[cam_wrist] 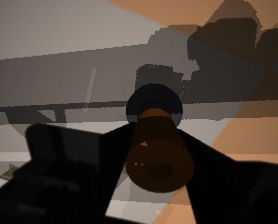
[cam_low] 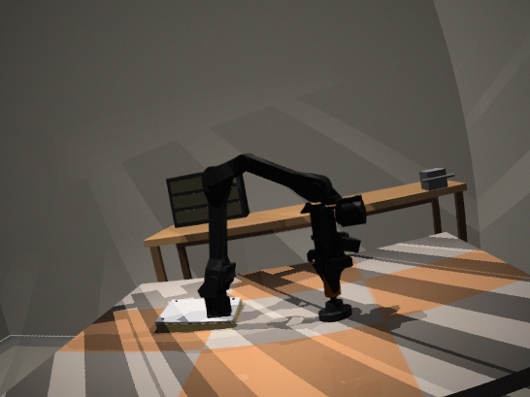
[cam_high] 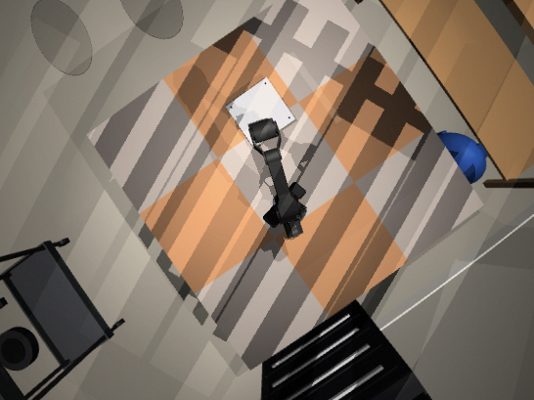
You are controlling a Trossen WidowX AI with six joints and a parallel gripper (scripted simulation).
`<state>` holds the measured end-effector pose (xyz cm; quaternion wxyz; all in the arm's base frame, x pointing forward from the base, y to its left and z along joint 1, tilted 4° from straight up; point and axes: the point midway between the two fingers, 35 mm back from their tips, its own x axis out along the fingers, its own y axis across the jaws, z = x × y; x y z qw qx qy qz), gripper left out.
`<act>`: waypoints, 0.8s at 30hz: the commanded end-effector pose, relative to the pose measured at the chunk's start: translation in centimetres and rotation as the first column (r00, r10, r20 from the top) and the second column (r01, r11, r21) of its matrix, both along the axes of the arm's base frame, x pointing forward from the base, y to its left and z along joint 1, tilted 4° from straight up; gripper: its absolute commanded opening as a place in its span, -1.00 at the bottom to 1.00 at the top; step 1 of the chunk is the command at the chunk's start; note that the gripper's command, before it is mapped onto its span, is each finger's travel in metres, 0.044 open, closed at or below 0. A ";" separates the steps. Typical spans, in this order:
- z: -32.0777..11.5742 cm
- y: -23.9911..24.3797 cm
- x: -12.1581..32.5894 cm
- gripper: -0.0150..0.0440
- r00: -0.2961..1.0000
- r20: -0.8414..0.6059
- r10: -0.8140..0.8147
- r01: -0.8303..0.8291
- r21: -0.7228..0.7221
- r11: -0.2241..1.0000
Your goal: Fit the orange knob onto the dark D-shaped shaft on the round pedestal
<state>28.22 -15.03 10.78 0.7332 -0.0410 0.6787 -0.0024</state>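
Note:
The orange knob point(cam_low: 332, 292) point(cam_wrist: 159, 150) is upright between the fingertips of my gripper point(cam_low: 332, 287) point(cam_wrist: 155, 129), which is shut on it. The dark round pedestal point(cam_low: 335, 314) point(cam_wrist: 135, 102) stands on the checkered surface directly below. A short dark length of the shaft point(cam_low: 334, 302) shows between the knob's lower end and the pedestal's disc, so the knob is not against the disc. Whether the shaft's tip is inside the hole cannot be told. The shaft's flat side is hidden. In the top view the arm hides the knob and most of the pedestal.
The arm's base stands on a white plate point(cam_high: 266, 99) point(cam_low: 186, 312). A wooden bench point(cam_high: 440, 60) point(cam_low: 286, 220), a blue ball point(cam_high: 465, 155) and a black slatted piece point(cam_high: 337, 358) stand around the checkered surface. Striped shadows cross the surface.

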 end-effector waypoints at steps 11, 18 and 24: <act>0.2 0.1 0.0 -0.49 1.000 0.003 0.005 -0.005 0.004 1.000; 0.5 0.1 0.1 -0.49 0.996 -0.002 0.091 -0.091 -0.003 0.996; 0.4 0.0 0.2 -0.49 0.977 -0.010 0.212 -0.212 -0.012 0.977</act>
